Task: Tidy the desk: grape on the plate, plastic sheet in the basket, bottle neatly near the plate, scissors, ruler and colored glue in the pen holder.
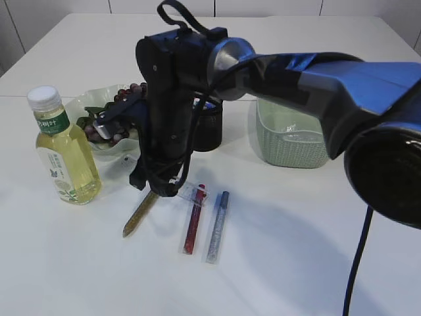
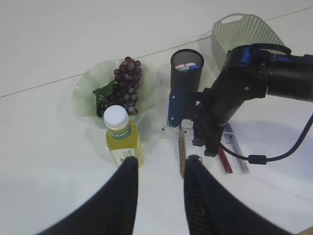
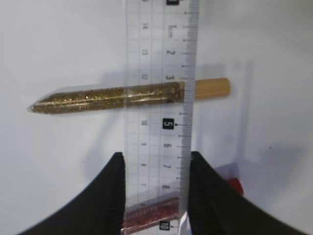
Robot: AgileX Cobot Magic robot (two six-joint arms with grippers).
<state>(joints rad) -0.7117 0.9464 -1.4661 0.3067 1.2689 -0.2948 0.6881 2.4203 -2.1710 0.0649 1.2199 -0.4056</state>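
The right gripper, fingers narrowed onto the clear plastic ruler, holds it crosswise over the gold glitter glue tube, mid-worktop.

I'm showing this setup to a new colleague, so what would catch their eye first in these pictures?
First, the big black right arm reaching across the middle, its right gripper straddling a clear ruler that lies over a gold glitter glue pen. Next, the purple grapes on the green plate, with the yellow tea bottle in front. Red and blue glue pens lie beside the gold one.
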